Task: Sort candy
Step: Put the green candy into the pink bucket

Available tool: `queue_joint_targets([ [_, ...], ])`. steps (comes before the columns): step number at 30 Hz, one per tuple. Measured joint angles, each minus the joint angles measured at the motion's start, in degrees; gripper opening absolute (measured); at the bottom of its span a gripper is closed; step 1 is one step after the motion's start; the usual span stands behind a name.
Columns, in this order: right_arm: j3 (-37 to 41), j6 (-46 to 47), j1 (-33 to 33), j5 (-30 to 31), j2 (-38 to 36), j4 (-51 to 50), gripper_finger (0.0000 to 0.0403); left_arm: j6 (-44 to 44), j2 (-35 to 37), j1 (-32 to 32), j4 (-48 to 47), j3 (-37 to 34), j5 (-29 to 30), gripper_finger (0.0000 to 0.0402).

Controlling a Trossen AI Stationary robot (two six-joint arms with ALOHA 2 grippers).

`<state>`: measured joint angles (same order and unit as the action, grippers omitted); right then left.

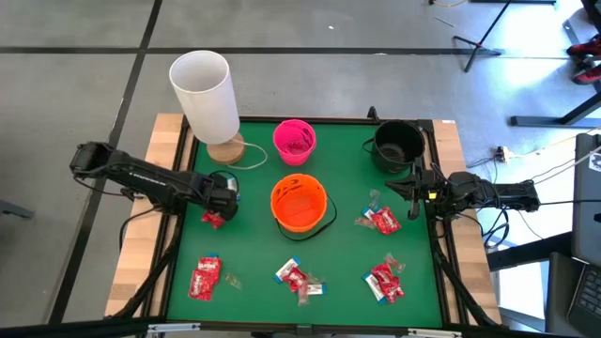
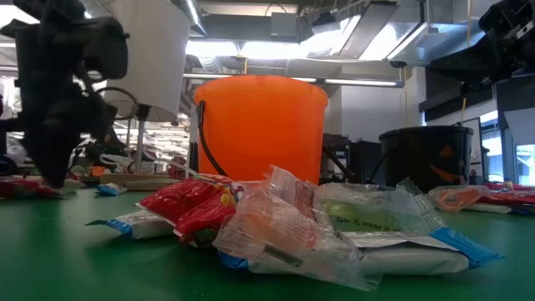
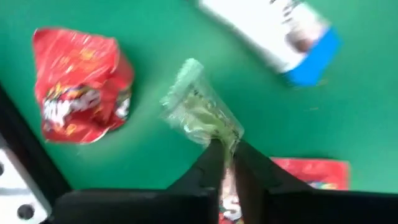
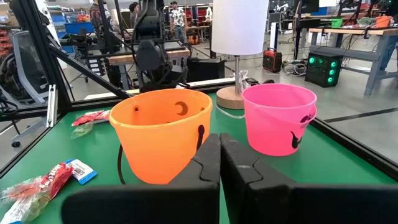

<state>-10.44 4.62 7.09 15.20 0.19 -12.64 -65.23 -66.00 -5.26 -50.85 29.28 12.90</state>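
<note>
My left gripper [image 3: 227, 148] points down at the table's left side [image 1: 216, 208], shut on a small clear, greenish wrapped candy [image 3: 198, 111]. Beside it on the green mat lie a crumpled red candy [image 3: 81, 87], a white and blue packet [image 3: 283, 34] and another red candy [image 3: 311, 171]. More red candy lies in small heaps along the near edge [image 1: 205, 279] [image 1: 299, 279] [image 1: 385, 280] and at the right [image 1: 380, 220]. My right gripper [image 4: 219, 163] waits shut and level at the right edge [image 1: 413, 188], touching nothing. My left gripper pinches the clear wrapper by one end [image 3: 219, 132] between its two fingers. The fingers come from above, pointing down. The rest of the wrapper stretches away from the fingertips low over the mat; I cannot tell whether it is lifted clear.
The orange bucket [image 1: 299, 204] stands at the mat's middle, the pink bucket [image 1: 294, 141] behind it and the black bucket [image 1: 397, 145] at the far right. A white lamp [image 1: 207, 99] stands at the far left. Bare mat [image 1: 246, 249] lies between the candy heaps.
</note>
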Motion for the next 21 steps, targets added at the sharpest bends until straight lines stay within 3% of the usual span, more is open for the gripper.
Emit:
queue_joint_targets([
  [8,0.01,0.01,0.01,0.0,0.0,0.0,0.0001,10.03,1.37,-0.17,-1.12,10.97,2.74,0.0001],
  [14,0.0,0.01,0.01,0.0,0.0,0.0,0.0001,24.77,3.62,-0.05,0.51,20.95,13.03,0.0],
  [18,0.01,0.0,0.01,0.0,0.0,-0.01,0.0001,40.05,4.31,2.82,10.15,24.17,15.05,0.0],
  [21,0.02,0.02,0.02,-0.02,-0.02,0.0,0.0001,51.84,4.26,7.02,19.73,24.53,12.17,0.0],
])
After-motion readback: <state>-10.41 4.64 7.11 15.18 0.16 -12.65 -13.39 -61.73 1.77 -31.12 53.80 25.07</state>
